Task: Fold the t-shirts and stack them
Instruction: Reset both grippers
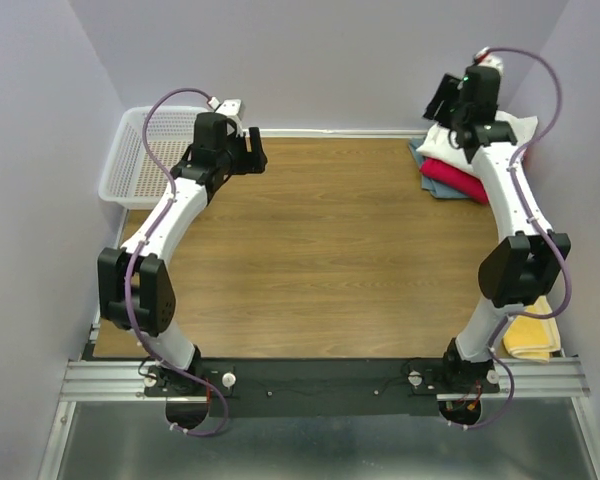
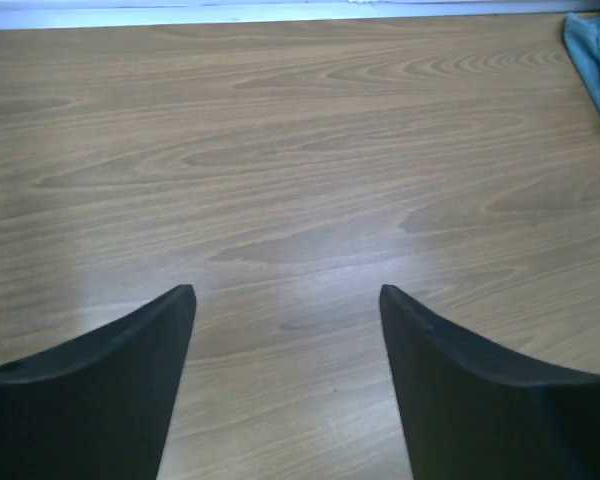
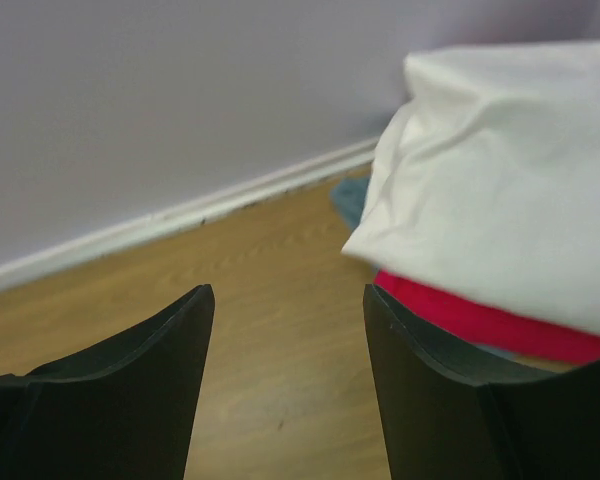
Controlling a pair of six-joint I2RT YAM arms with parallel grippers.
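Closest to me, well behind my right claw (image 3: 287,290) and beside that arm's base, a folded yellow cloth (image 1: 532,335) lies at the right edge of the table (image 1: 320,260). From there the wood runs bare up to both claws.

My left claw (image 2: 285,292) hangs over the far left part of the table with its fingers spread wide and only wood grain between them; it grips nothing. Just to its left sits the white mesh basket (image 1: 115,175). Where the arm does not cover it, I see only its mesh floor and walls.

My right claw is raised near the far right corner, also spread apart with nothing between its fingers. Just to its right and a little beyond lies the stack of t-shirts. The white t-shirt (image 3: 500,180) is on top, folded and puffy. The crimson t-shirt (image 3: 480,320) lies under it with its edge poking out. The grey-blue t-shirt (image 3: 352,200) is at the bottom, flat on the wood and sticking out toward the wall (image 3: 180,100). From my left claw that stack is well off to the right, and only a corner of the grey-blue cloth shows in that wrist view.
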